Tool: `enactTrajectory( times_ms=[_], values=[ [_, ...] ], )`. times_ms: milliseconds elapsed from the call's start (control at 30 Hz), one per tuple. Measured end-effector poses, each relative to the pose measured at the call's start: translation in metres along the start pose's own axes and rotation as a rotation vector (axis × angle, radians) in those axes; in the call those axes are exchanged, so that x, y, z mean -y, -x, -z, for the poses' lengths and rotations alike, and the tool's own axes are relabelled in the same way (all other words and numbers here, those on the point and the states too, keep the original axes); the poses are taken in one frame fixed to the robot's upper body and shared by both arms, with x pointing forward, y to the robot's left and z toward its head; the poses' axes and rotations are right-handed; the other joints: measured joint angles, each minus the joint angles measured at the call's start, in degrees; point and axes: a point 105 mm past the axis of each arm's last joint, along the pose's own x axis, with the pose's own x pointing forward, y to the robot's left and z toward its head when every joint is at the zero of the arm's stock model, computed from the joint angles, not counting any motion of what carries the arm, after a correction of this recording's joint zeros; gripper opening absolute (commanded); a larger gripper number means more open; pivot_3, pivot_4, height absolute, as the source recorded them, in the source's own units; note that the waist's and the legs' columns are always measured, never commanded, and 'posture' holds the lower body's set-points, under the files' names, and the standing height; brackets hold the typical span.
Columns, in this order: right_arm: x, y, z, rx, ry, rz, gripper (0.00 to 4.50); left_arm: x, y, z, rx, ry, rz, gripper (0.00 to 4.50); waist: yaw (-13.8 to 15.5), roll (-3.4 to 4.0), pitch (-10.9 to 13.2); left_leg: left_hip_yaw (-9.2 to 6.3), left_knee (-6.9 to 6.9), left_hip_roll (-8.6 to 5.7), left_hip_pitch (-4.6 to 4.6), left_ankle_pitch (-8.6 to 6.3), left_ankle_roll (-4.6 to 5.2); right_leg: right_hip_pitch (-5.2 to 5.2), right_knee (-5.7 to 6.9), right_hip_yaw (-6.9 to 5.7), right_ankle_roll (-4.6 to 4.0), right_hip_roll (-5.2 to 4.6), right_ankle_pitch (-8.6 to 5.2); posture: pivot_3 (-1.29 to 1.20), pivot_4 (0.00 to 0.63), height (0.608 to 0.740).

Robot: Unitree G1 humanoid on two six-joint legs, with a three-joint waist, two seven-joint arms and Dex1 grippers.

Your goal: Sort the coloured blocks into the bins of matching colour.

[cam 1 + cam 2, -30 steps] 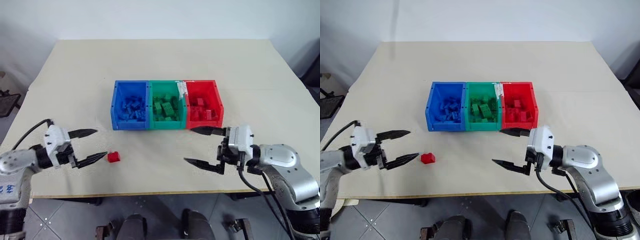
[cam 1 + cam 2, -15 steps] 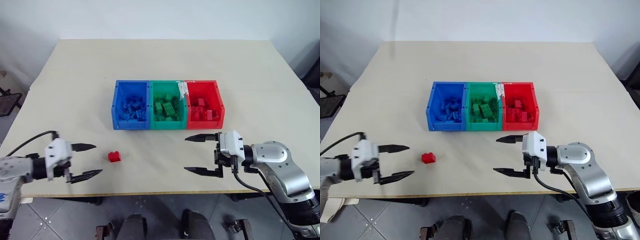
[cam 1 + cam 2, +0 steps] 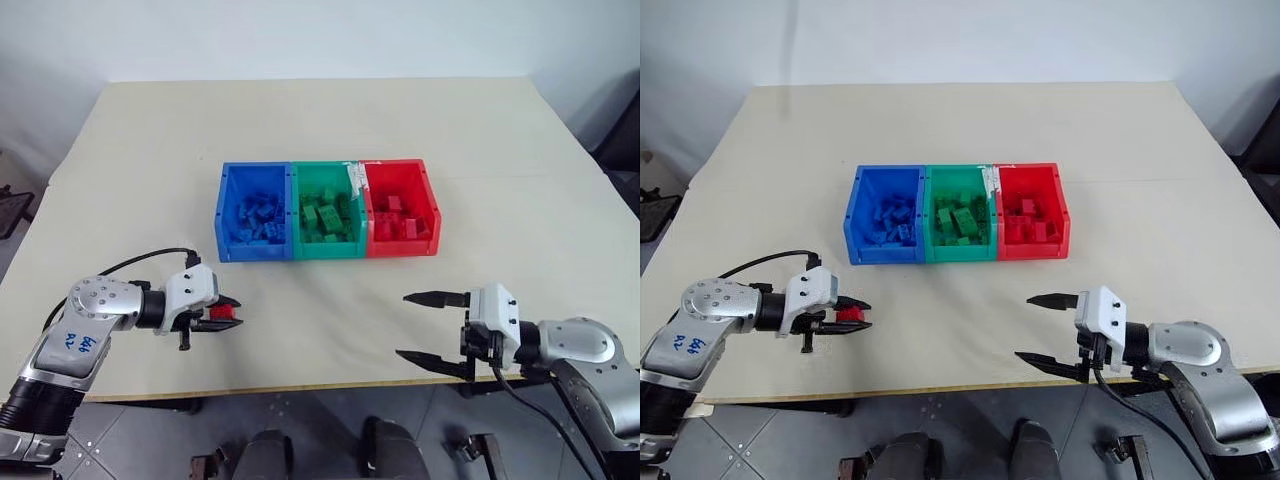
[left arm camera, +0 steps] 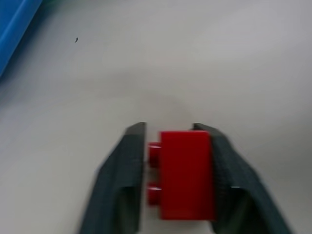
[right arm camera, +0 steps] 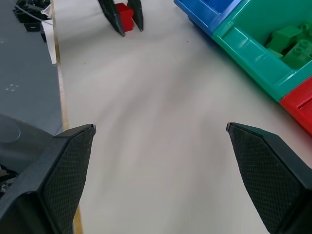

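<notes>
A pale table carries three joined bins in a row, blue, green and red, each holding blocks of its own colour. The left tool is closed around a small red block, with the bins beyond its tip. The right tool hangs over the table's near edge, its two black fingers spread wide, the red bin nearest to it.
</notes>
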Motion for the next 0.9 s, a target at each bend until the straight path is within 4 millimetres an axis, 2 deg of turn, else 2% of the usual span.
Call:
enactTrajectory(
  times_ms=[100, 167, 233, 333, 400, 467, 533, 633, 733, 900],
  values=[
    [-0.002, 0.003, 0.002, -0.006, -0.008, 0.014, 4.5, -0.004, -0.001, -0.004, 0.012, 0.004, 0.0, 0.96, 0.2, 0.0, 0.0, 0.0, 0.01, 0.0, -0.01, 0.0, 0.0, 0.0, -0.01, 0.0, 0.0, 0.0, 0.0, 0.0, 0.15, 0.74],
    [0.001, 0.007, 0.002, -0.009, -0.004, 0.044, 4.5, -0.009, -0.009, -0.019, 0.098, 0.035, -0.002, 0.96, 0.7, 0.0, 0.0, -0.01, 0.08, -0.02, -0.06, 0.0, 0.01, 0.0, -0.02, 0.0, 0.0, -0.01, 0.0, 0.0, 0.15, 0.74],
    [0.004, 0.013, -0.001, -0.006, -0.001, 0.095, 4.5, -0.012, -0.021, -0.053, 0.255, 0.063, 0.013, 0.96, 1.6, -0.04, 0.0, -0.07, 0.19, -0.02, -0.13, 0.0, 0.01, 0.01, -0.01, -0.01, 0.03, -0.02, 0.02, 0.0, 0.15, 0.74],
    [0.012, 0.028, -0.007, 0.018, -0.011, 0.227, 4.5, -0.016, -0.029, -0.12, 0.485, -0.005, 0.035, 0.96, 2.6, -0.13, 0.0, -0.11, 0.29, -0.03, -0.17, 0.0, 0.01, 0.03, 0.01, -0.01, 0.04, -0.01, 0.04, 0.0, 0.15, 0.74],
    [0.015, 0.036, -0.008, 0.034, -0.024, 0.31, 4.5, -0.017, -0.03, -0.147, 0.543, -0.068, 0.026, 0.96, 2.5, -0.11, 0.0, -0.06, 0.19, -0.03, -0.06, 0.0, 0.01, 0.08, -0.02, 0.0, 0.04, -0.01, 0.03, 0.0, 0.15, 0.74],
    [0.019, 0.045, -0.006, 0.064, -0.053, 0.424, 4.5, -0.022, -0.041, -0.167, 0.599, -0.091, -0.001, 0.96, 2.6, -0.08, -0.1, -0.06, 0.17, -0.04, -0.03, 0.0, 0.01, 0.1, -0.01, 0.0, 0.03, 0.0, 0.03, 0.0, 0.15, 0.74],
    [0.022, 0.059, -0.004, 0.095, -0.085, 0.574, 4.5, -0.03, -0.065, -0.188, 0.649, -0.107, -0.032, 0.96, 3.2, -0.07, -0.1, -0.05, 0.23, -0.09, -0.09, 0.0, 0.02, 0.14, -0.1, 0.01, 0.03, -0.01, 0.03, 0.0, 0.15, 0.74],
    [0.016, 0.069, -0.004, 0.091, -0.084, 0.665, 4.5, -0.042, -0.096, -0.207, 0.653, -0.15, -0.077, 0.96, 3.0, -0.1, 0.0, 0.03, 0.22, -0.14, -0.12, -0.01, 0.05, 0.13, -0.27, 0.06, 0.03, -0.01, 0.03, 0.0, 0.15, 0.74],
    [0.009, 0.071, -0.005, 0.091, -0.087, 0.719, 4.5, -0.055, -0.123, -0.231, 0.661, -0.188, -0.113, 0.96, 3.0, -0.11, 0.0, 0.07, 0.18, -0.15, -0.16, -0.02, 0.08, 0.12, -0.39, 0.06, 0.03, -0.01, 0.03, 0.0, 0.15, 0.74],
    [0.003, 0.068, -0.017, 0.107, -0.059, 0.77, 4.5, -0.056, -0.156, -0.261, 0.667, -0.245, -0.126, 0.96, 2.6, -0.11, 0.0, 0.14, 0.03, -0.16, -0.15, -0.05, 0.14, 0.09, -0.48, 0.06, 0.04, -0.01, 0.03, 0.0, 0.15, 0.74]
  ],
)
